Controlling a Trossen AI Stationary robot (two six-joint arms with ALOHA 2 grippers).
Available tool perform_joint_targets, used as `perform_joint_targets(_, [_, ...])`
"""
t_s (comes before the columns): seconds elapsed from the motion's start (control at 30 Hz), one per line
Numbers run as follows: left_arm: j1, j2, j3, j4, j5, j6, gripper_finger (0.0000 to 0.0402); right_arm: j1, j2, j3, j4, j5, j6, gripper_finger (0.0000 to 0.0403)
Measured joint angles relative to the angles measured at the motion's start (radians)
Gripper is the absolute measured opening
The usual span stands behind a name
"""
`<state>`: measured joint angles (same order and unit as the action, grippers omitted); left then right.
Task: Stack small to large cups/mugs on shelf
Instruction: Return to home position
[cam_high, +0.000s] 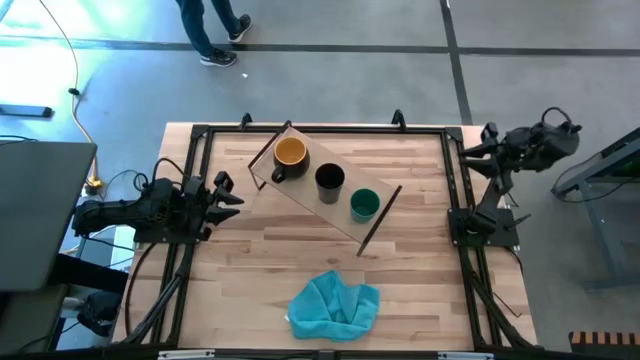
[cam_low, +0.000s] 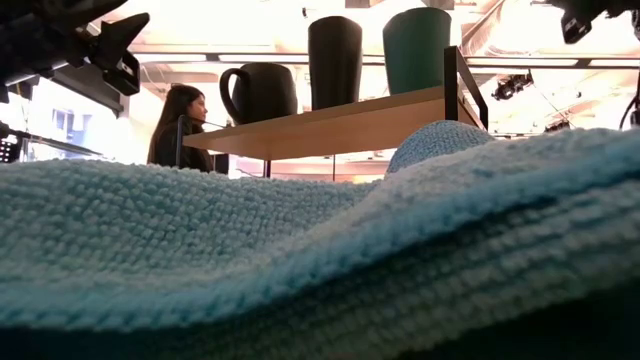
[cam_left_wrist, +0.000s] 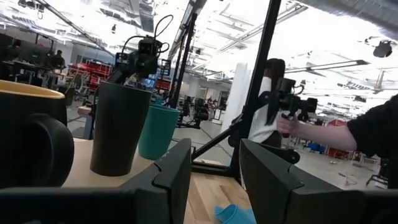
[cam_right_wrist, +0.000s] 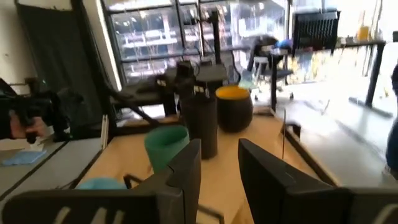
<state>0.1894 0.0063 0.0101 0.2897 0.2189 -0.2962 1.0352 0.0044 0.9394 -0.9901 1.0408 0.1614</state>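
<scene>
The left gripper (cam_high: 232, 192), fingers parted and empty, sits just off the mug end of the shelf (cam_high: 310, 205). The right gripper (cam_high: 468, 152), likewise parted and empty, is well beyond its other end. On the shelf stand the mug (cam_high: 290, 153), black cup (cam_high: 330, 179) and green cup (cam_high: 364, 204) in a row. They look rigid, light and smooth, so pinch one wall at the rim.

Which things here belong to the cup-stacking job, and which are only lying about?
Job: yellow-orange mug, black cup, green cup, shelf; left gripper and right gripper, open, at the table's sides.
Lying about: teal-blue cloth; a person beyond the table.
</scene>
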Motion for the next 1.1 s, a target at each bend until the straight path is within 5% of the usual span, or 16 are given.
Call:
perform_joint_targets(0.17, [0.000, 0.000, 0.000, 0.001, 0.009, -0.001, 0.0124, -0.068, 0.000, 0.001, 0.162, -0.209, -0.188, 0.0099])
perform_joint_targets(0.73, [0.000, 0.000, 0.000, 0.007, 0.009, -0.001, 0.0124, -0.258, 0.000, -0.342, 0.571, -0.761, -0.112, 0.0099])
perform_joint_targets(1.1, [0.000, 0.000, 0.000, 0.007, 0.036, -0.001, 0.0124, -0.262, 0.000, -0.577, 0.950, -0.818, -0.182, 0.0099])
